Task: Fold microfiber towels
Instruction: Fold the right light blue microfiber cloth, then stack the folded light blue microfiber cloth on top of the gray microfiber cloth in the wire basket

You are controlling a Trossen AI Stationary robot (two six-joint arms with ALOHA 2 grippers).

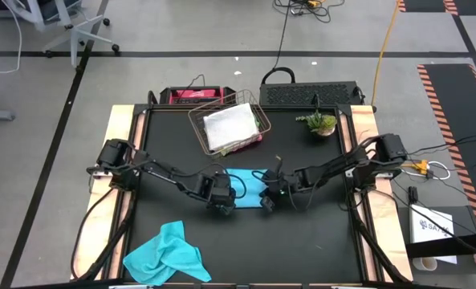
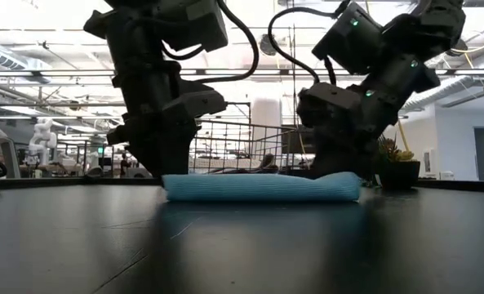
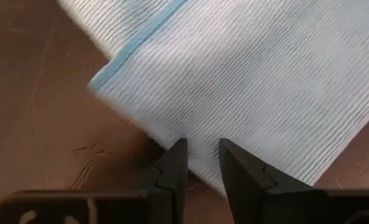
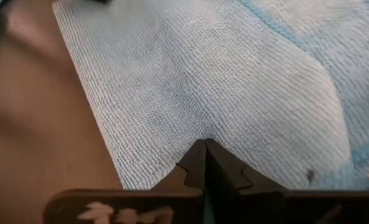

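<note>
A folded turquoise towel (image 1: 246, 181) lies flat in the middle of the black table, a low pad in the low view (image 2: 262, 188). My left gripper (image 1: 223, 205) stands at its near left corner, open by a narrow gap, tips (image 3: 201, 149) over the towel's edge. My right gripper (image 1: 266, 201) is shut at the near right corner (image 4: 205, 144). A second turquoise towel (image 1: 169, 253) lies crumpled near the front left. White, green and pink towels (image 1: 229, 128) sit in the wire basket (image 1: 258, 108). My left gripper: its fingertips (image 3: 178, 152) stand at the towel's near edge (image 3: 200, 134) with cloth showing between them; I cannot tell whether they touch it. My right gripper pinches the towel's upper surface (image 4: 204, 134) near one edge, slanting down from the right. The cloth puckers toward the tips. The towel lies on the table.
A small potted plant (image 1: 322, 123) stands at the back right. A red object (image 1: 191, 96) and a black case (image 1: 314, 94) lie beyond the far edge. Bare black table shows at the front right (image 1: 302, 249).
</note>
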